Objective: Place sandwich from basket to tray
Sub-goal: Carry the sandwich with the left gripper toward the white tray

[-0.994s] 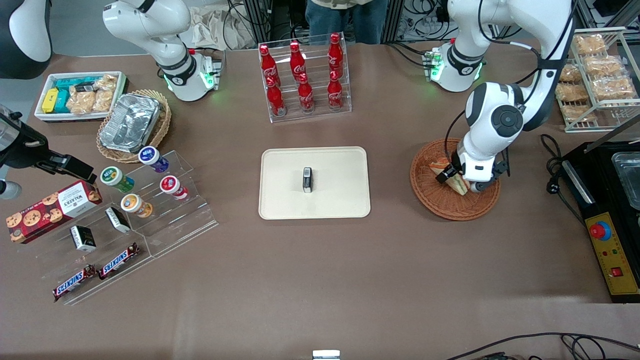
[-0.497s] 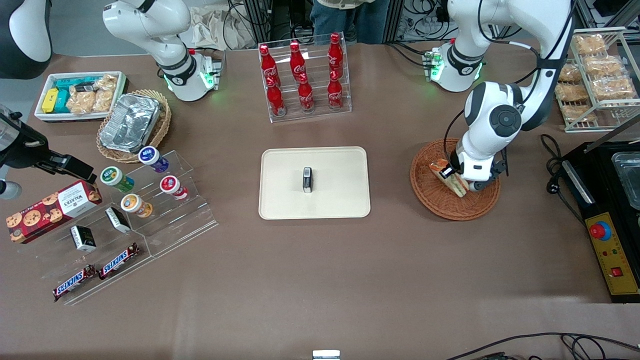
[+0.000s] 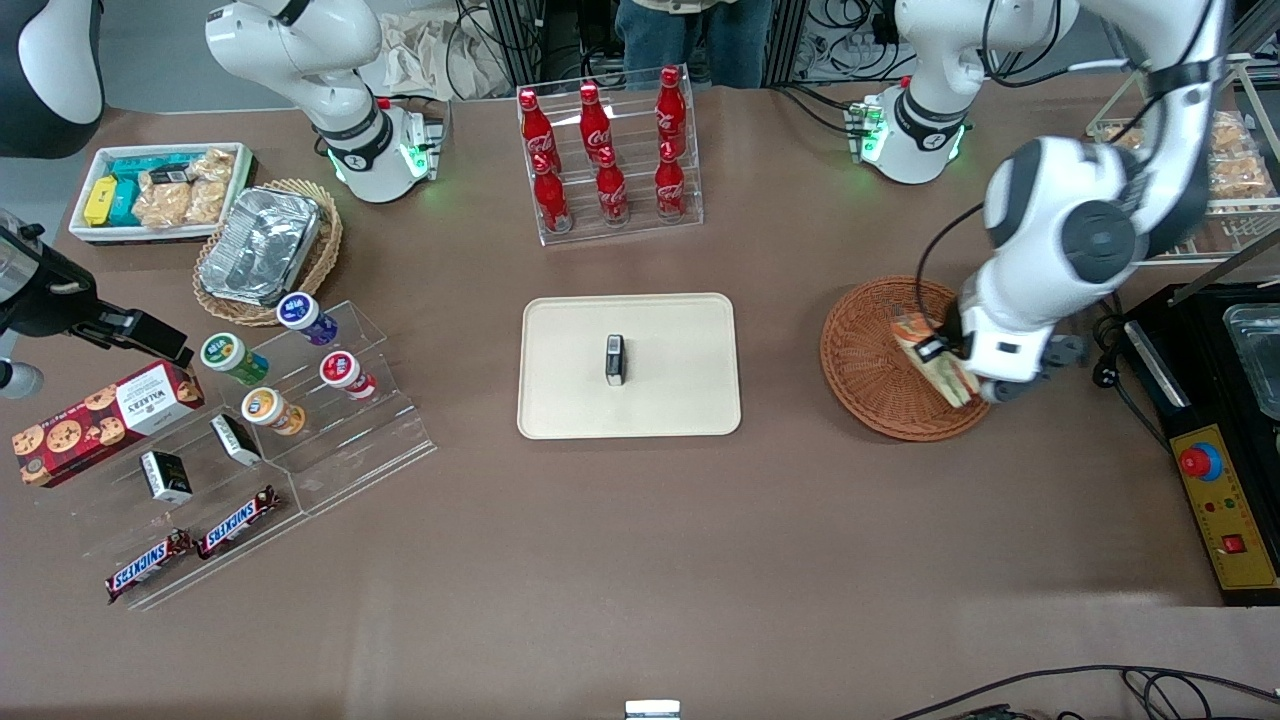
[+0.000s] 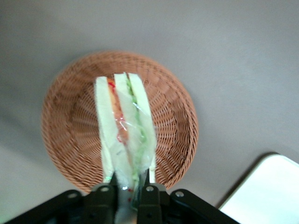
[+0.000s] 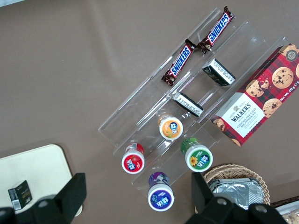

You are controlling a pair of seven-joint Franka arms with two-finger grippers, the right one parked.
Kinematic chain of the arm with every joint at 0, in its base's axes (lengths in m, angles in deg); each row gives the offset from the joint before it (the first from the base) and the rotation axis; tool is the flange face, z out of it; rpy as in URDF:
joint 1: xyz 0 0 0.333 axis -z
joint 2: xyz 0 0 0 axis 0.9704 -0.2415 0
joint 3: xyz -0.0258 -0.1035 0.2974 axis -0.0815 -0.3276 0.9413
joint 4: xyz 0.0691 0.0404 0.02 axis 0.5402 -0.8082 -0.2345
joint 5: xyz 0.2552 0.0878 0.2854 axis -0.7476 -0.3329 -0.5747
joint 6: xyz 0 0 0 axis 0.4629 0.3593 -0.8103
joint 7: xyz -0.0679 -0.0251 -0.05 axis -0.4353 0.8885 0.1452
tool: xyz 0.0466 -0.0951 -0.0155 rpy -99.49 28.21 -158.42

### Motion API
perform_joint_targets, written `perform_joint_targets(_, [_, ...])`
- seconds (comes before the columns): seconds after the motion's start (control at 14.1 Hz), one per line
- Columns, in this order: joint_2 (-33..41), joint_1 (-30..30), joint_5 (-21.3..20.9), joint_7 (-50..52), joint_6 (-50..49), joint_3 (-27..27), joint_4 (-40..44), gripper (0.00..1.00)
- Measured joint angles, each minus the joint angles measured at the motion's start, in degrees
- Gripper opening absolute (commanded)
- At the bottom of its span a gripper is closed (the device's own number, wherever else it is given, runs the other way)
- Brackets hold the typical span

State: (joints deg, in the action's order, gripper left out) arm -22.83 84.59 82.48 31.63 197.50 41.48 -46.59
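Sandwich (image 4: 122, 135): a wrapped triangular wedge, pale bread with red, orange and green layers. I have it pinched at one end between the fingers of the left gripper (image 4: 124, 196), which is clenched on it, and it hangs clear above the basket (image 4: 70, 126), the weave showing all round it. In the front view the sandwich (image 3: 935, 362) sits over the basket (image 3: 870, 370) near the rim toward the working arm's end of the table, with the gripper (image 3: 950, 368) on it.

Handling, as I judge it: light and soft. The bread will crush under a hard squeeze, and the clear film looks slippery, so the layers could slide apart or the wedge could swing from its held end. I take the flat bread faces, pressed from both sides as here, to be the right hold; a grip nearer the middle would steady it more.

Tray (image 3: 560, 400): cream, flat, well apart from the basket toward the parked arm's end of the table. A small dark box (image 3: 615, 359) stands at its centre, so I would set the wedge down beside it.
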Motion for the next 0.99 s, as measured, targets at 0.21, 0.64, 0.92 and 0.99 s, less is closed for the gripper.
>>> perform_joint_targets(0.21, [0.0,-1.2,0.1,-11.5,-10.2,2.8,8.7,0.0])
perform_joint_targets(0.64, [-0.7,-4.1,0.1,-23.0,-24.1,2.9,19.7,0.0])
perform_joint_targets(0.92, [-1.2,-4.9,0.1,-25.6,-30.5,3.3,25.6,0.0])
perform_joint_targets(0.99, [-1.2,-5.0,0.1,-25.9,-30.7,3.4,25.9,0.0])
